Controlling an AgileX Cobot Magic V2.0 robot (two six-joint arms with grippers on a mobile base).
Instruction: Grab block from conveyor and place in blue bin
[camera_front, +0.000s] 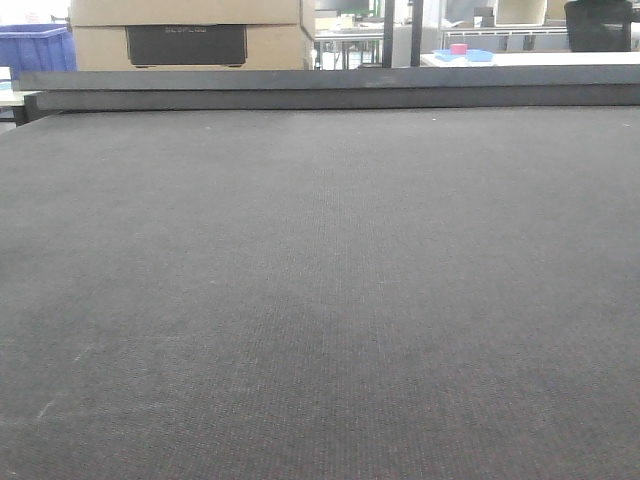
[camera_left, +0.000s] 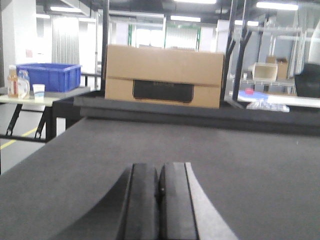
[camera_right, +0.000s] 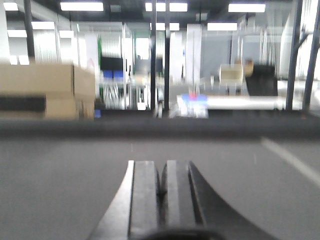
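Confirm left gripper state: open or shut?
Shut. On the left gripper, the fingers meet along a thin seam, nothing between them.

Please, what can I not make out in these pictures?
- Block: no view shows one on the conveyor.
- Blue bin: front view's left edge cuts it.
- Background behind the right gripper: blurred in right wrist view.
- Label on the cardboard box: too soft, left wrist view.
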